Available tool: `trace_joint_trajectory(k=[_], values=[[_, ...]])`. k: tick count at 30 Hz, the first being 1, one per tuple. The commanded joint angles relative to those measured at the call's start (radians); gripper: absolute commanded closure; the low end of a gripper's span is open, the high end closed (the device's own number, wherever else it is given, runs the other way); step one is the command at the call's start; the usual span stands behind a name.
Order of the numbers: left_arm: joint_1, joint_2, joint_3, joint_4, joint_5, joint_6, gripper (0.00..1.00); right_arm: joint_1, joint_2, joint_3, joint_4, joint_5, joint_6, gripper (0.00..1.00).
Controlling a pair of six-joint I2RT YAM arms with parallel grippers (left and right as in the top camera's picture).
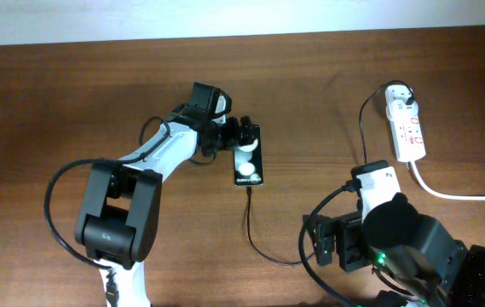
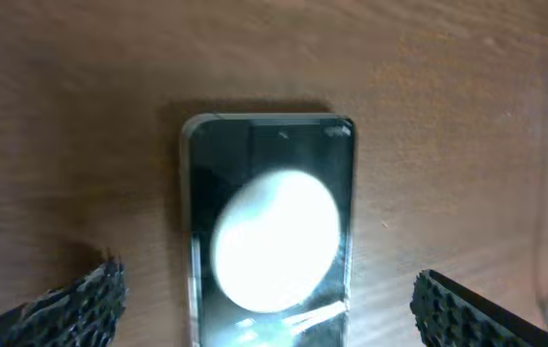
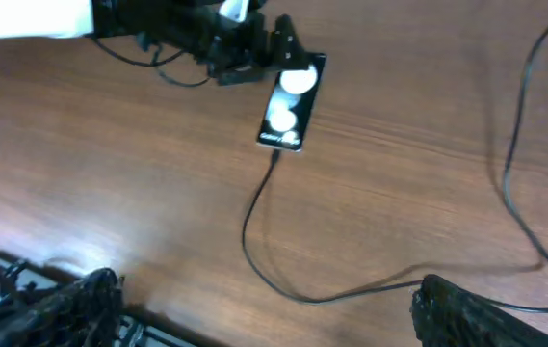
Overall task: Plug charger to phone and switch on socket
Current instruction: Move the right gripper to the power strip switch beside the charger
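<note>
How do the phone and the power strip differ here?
The phone is black and glossy; the power strip is white with red marks. The phone lies near the middle, the power strip far right. A thin black cable reaches the phone; a thick white cord leaves the power strip. Both lie flat.

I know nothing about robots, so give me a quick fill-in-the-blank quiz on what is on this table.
1. The phone reflects ___ round white lights.
2. The thin black cable runs from the phone to the white ___ with red marks.
3. The left tool has the ___ between its open fingers.
4. The right tool is open and holds ___.
Missing words: two; socket; phone; nothing.
</note>
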Motion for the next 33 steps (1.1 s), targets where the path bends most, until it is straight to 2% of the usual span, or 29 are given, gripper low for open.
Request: trace_joint_trajectory(k=[1, 2, 4, 6, 7, 8, 9, 11, 13, 14, 16, 19, 24, 28, 30, 33], values=[[0.010, 0.004, -0.029, -0.078, -0.209, 0.058, 0.01, -0.003, 0.005, 0.011, 0.001, 0.091, 0.003, 0.01], [0.010, -0.056, -0.024, -0.140, -0.307, 0.091, 0.01, -0.003, 0.012, 0.011, 0.000, 0.121, 0.018, 0.00], [0.010, -0.211, -0.021, -0.251, -0.455, 0.095, 0.01, -0.003, 0.035, 0.011, -0.003, 0.193, 0.070, 0.19], [0.010, -0.434, -0.021, -0.384, -0.553, 0.095, 0.01, -0.003, 0.087, 0.011, -0.003, 0.220, 0.092, 0.58], [0.010, -0.531, -0.021, -0.433, -0.568, 0.095, 0.01, -0.003, 0.106, 0.011, -0.003, 0.221, 0.092, 0.71], [0.010, -0.618, -0.021, -0.467, -0.569, 0.095, 0.01, -0.008, 0.128, 0.011, -0.016, 0.250, 0.115, 0.78], [0.010, -0.692, -0.021, -0.488, -0.569, 0.095, 0.01, -0.028, 0.144, 0.011, -0.040, 0.275, 0.168, 0.82], [0.010, -0.881, -0.021, -0.553, -0.569, 0.095, 0.01, -0.189, 0.194, 0.011, -0.084, 0.283, 0.224, 0.94], [0.010, -0.988, -0.021, -0.559, -0.569, 0.095, 0.01, -0.372, 0.227, 0.011, -0.077, 0.271, 0.223, 0.96], [0.009, -1.036, -0.021, -0.559, -0.569, 0.095, 0.01, -0.551, 0.261, 0.011, -0.050, 0.226, 0.222, 0.96], [0.010, -1.106, -0.021, -0.559, -0.569, 0.095, 0.01, -0.851, 0.361, 0.011, 0.056, 0.053, 0.119, 0.96], [0.010, -1.139, -0.021, -0.562, -0.569, 0.095, 0.01, -1.061, 0.507, 0.011, 0.162, -0.098, 0.052, 0.96], [0.010, -1.232, -0.021, -0.637, -0.569, 0.095, 0.01, -1.214, 0.771, 0.040, 0.283, -0.185, -0.034, 0.96], [0.126, -1.427, -0.021, -0.759, -0.569, 0.095, 0.01, -1.246, 1.062, 0.338, 0.241, -0.188, -0.078, 0.96], [0.176, -1.564, -0.021, -0.866, -0.568, 0.095, 0.01, -1.246, 1.164, 0.423, 0.246, -0.188, -0.077, 0.96], [0.180, -1.701, -0.021, -1.090, -0.568, 0.095, 0.01, -1.246, 1.241, 0.423, 0.299, -0.188, -0.074, 0.96]])
